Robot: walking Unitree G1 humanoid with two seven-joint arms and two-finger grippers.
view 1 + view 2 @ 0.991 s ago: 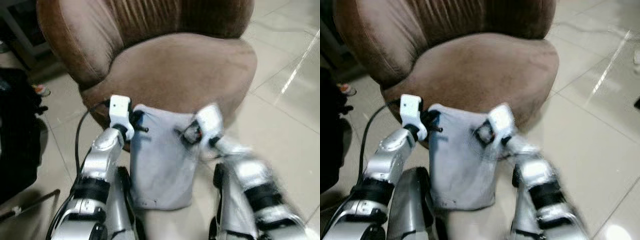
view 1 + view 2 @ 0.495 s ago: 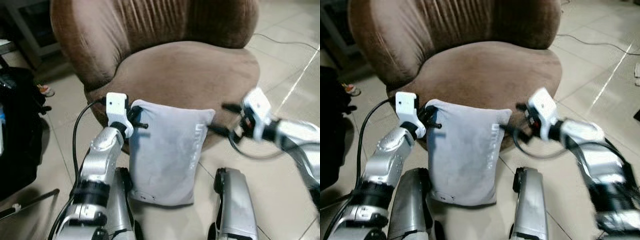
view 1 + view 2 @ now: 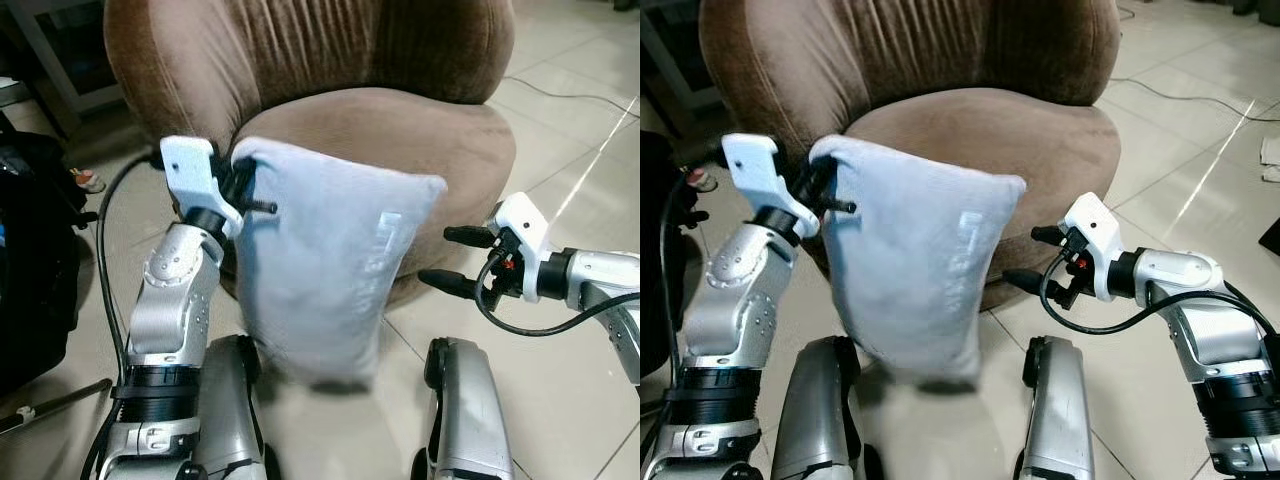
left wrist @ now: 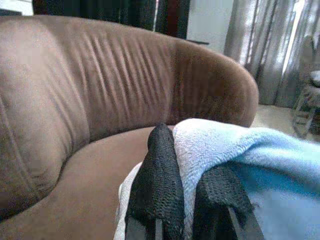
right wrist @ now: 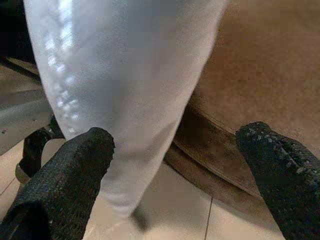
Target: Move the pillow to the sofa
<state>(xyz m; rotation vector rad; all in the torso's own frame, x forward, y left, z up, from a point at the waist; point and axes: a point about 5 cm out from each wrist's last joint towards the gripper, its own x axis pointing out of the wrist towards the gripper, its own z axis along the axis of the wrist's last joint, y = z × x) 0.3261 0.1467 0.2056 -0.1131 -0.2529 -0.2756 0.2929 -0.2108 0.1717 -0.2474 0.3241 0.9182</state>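
Left eye view: the left gripper (image 3: 250, 195) pinches the grey pillow (image 3: 325, 265) by its ten o'clock corner, hanging before the brown sofa (image 3: 380, 140). Right eye view: the right gripper (image 3: 1032, 258) gapes wide at three o'clock. No legible writing.

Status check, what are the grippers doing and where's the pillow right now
Left gripper shut on pillow corner, pillow hanging before brown sofa. Right gripper open, beside it. Nothing in the way.

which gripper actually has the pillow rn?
The left gripper: its jaws pinch the pillow's top corner. The right gripper hangs open beside it, apart.
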